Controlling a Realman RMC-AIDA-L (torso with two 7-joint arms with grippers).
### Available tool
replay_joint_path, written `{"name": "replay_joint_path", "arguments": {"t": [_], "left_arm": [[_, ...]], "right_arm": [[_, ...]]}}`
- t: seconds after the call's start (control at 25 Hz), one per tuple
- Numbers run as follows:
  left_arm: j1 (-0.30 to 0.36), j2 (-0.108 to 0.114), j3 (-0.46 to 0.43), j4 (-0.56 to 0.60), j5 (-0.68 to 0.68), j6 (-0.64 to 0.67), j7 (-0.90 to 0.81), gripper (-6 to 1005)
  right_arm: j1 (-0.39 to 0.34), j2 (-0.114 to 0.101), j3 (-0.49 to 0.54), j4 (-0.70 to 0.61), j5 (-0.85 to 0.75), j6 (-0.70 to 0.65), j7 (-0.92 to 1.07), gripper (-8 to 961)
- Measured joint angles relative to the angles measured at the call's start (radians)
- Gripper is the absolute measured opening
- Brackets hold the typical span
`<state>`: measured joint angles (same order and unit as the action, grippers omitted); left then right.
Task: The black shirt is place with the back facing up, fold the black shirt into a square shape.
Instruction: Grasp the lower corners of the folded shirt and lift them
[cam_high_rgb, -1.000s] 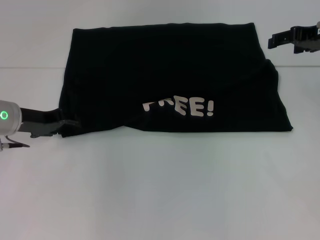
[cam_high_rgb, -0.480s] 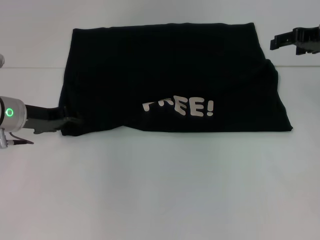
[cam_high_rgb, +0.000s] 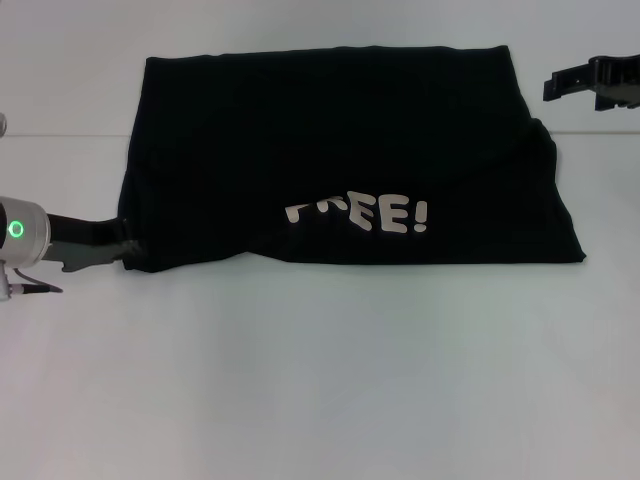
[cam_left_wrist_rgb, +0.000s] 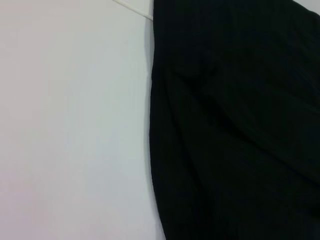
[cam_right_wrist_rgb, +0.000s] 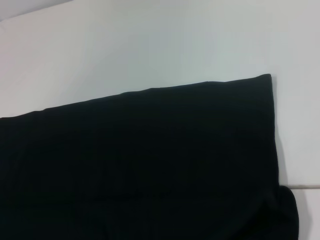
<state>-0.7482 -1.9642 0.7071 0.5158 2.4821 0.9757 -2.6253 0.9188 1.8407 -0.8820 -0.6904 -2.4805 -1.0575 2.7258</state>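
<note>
**Left gripper drew back from the shirt's near corner**

Across the far half of the white table (cam_high_rgb: 320, 380) lay the black shirt (cam_high_rgb: 340, 150), already doubled into a wide rectangle with the white "FREE!" lettering (cam_high_rgb: 360, 213) showing along its near edge. Over the last second the left gripper (cam_high_rgb: 118, 250) had slid outward from under the near left corner, so its tip only just met the hem; whether its fingers were spread or closed could not be told. That retreat suggested the corner was released, or not properly caught, and the sideways fold was still to come. The right gripper (cam_high_rgb: 560, 84) hung well off the far right corner, holding nothing, its jaws wide open. The shirt's left edge ran clean in the left wrist view (cam_left_wrist_rgb: 235, 125); the right side bulged unevenly. Bare table stretched wide in front, offering ample room.
</note>
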Motion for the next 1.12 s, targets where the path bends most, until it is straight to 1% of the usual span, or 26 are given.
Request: {"name": "replay_joint_path", "arguments": {"t": [0.04,0.16,0.32,0.44,0.56,0.64,0.92,1.12], "left_arm": [[-0.002,-0.001,0.000,0.000,0.001,0.003,0.001,98],[-0.003,0.000,-0.001,0.001,0.002,0.010,0.001,70],[-0.002,0.011,-0.006,0.032,-0.002,0.040,0.003,32],[0.001,0.022,-0.003,0.074,0.004,0.056,-0.007,32],[-0.004,0.036,-0.001,0.085,0.007,0.060,-0.015,33],[-0.009,0.041,0.000,0.083,0.007,0.062,-0.014,33],[-0.011,0.037,0.000,0.084,0.007,0.062,-0.007,33],[-0.011,0.035,0.000,0.084,0.007,0.055,-0.005,32]], "right_arm": [[0.000,0.000,0.000,0.000,0.000,0.000,0.000,820],[0.000,0.000,0.000,0.001,0.000,-0.001,0.000,819],[-0.005,-0.003,0.000,0.002,0.000,-0.021,-0.008,816],[-0.020,-0.011,0.000,0.001,-0.002,-0.053,-0.011,814],[-0.042,-0.017,0.005,0.001,-0.003,-0.083,-0.012,812],[-0.054,-0.019,0.008,0.001,-0.003,-0.098,-0.012,811],[-0.100,-0.021,0.009,0.009,-0.003,-0.113,-0.013,807],[-0.108,-0.007,0.010,0.074,-0.003,-0.076,-0.044,804]]}}
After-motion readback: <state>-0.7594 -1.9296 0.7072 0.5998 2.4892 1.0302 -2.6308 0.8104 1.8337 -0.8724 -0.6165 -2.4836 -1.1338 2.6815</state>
